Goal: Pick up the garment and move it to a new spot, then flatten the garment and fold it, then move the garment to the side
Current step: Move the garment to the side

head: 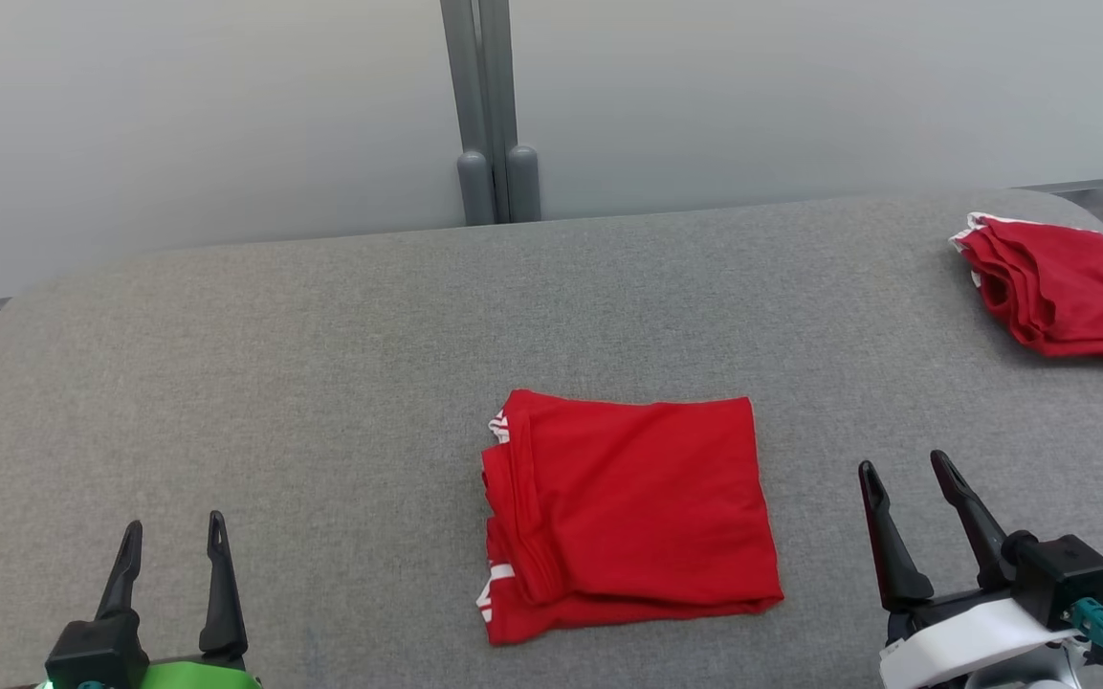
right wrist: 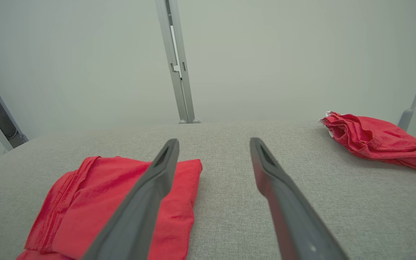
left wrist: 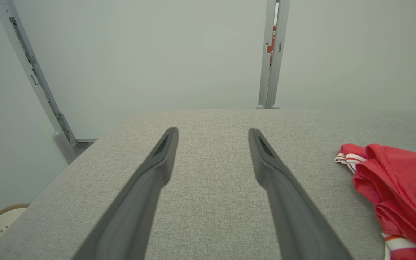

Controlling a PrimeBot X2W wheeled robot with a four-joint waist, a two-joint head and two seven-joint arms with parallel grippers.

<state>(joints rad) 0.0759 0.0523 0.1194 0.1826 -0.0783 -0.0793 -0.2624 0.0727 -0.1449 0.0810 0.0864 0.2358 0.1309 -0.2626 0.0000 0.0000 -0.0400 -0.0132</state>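
Lying folded into a neat square, the red garment [head: 632, 512] sits near the middle of the gray desk [head: 321, 364], between the left jaws and the right jaws, both spread wide and holding nothing. A bunched red cloth [head: 1063, 287] lies at the far right corner.

Red cloth garments with white trim: two, namely folded red garment [head: 628, 512] and bunched red garment [head: 1063, 287].
Grey woven-fabric table [head: 274, 383]: one.
Dark two-fingered grippers: two, namely left gripper [head: 175, 522] and right gripper [head: 902, 461].
Long dark fingers [head: 219, 584]: four, two per gripper.
Grey metal upright posts [head: 486, 115]: two, side by side.
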